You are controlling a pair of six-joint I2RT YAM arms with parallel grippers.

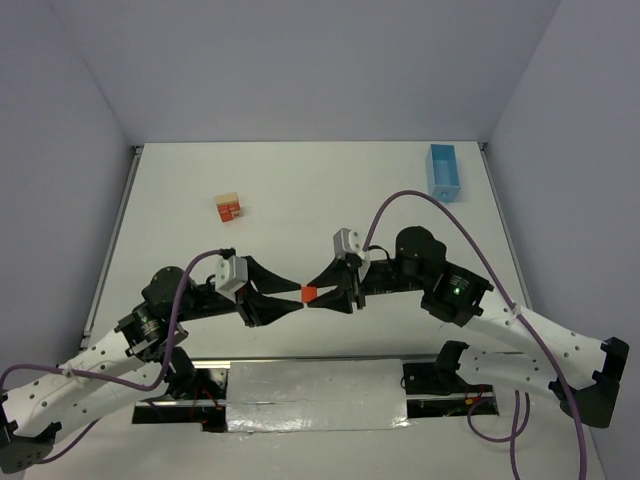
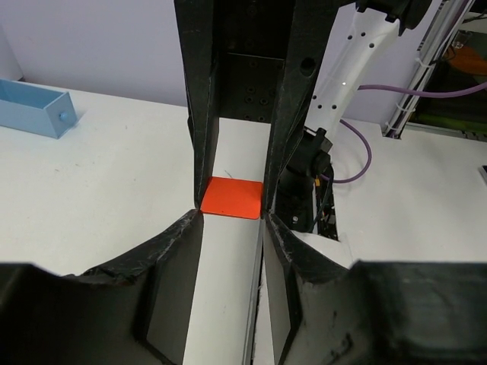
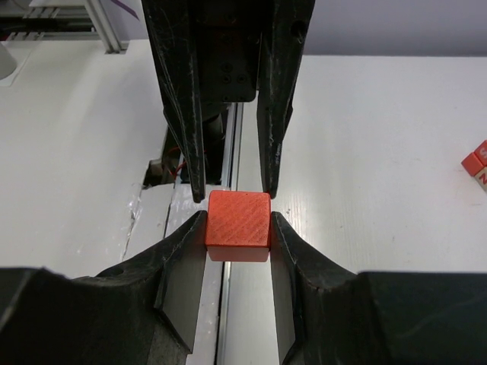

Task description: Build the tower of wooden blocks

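Between the meeting fingertips of both arms: one red-orange cube [image 3: 237, 224], small, faint grain on its upper face. The right gripper [image 1: 319, 296] is clamped on it, one finger [image 3: 179, 266] flat against each side face, with the cube seated right at the tips; it hangs well above the table [image 1: 300, 180].

The left gripper [image 1: 297, 298] comes in nose to nose from the opposite side, its fingers [image 2: 171, 266] parted to about the cube's width and the tips at the cube's nearer corners in its own wrist view; whether they press on the wood or only flank it, cannot tell. It reads as a hand-over being set up, though that is judgement only.

Handling, judged: light, rigid, will not crush under the pads; the painted faces look smooth, so a corner pinch could let it twist or pop out. Best hold is square on two opposite flat faces, mid-face; both hands are lined up on the same pair of faces, so the left has only the sliver beyond the right's tips to take.

Outward: a small stack of red-orange and tan blocks [image 1: 230, 208] stands well apart from both grippers, out past the left wrist on the side away from the bases; presumably the tower begun. The light-blue tray [image 1: 444, 172] sits well apart behind the right wrist, near the far edge; a purple cable [image 1: 420, 195] arches over the right arm.
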